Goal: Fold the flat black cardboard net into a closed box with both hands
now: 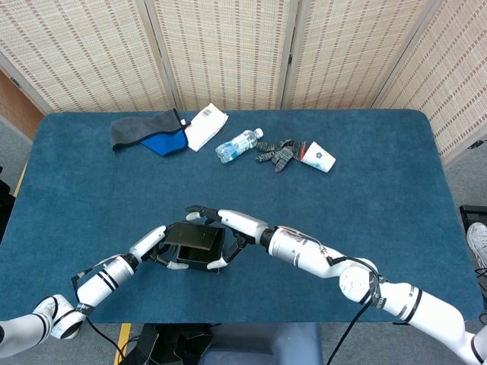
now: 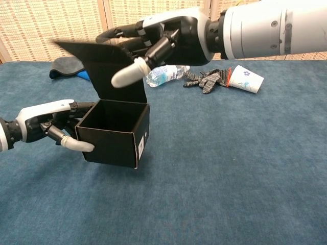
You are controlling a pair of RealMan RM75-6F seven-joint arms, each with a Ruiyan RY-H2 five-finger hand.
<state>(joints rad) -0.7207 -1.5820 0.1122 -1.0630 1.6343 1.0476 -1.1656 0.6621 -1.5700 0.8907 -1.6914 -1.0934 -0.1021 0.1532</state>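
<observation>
Low and left of centre just above the blue bench (image 1: 365, 228) is held the black box (image 2: 116, 138), its lid (image 2: 94, 53) tilted over the opening. The left robot hand (image 2: 48, 122) grips the box's left wall; the right robot hand (image 2: 158, 43) holds the lid, fingers on top, thumb beneath.

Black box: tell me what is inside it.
In the chest view the box is open at the top and shows only dark inner walls, with nothing visible inside. Its floor is hidden by the front wall. The lid hangs above it under the right hand.
</observation>
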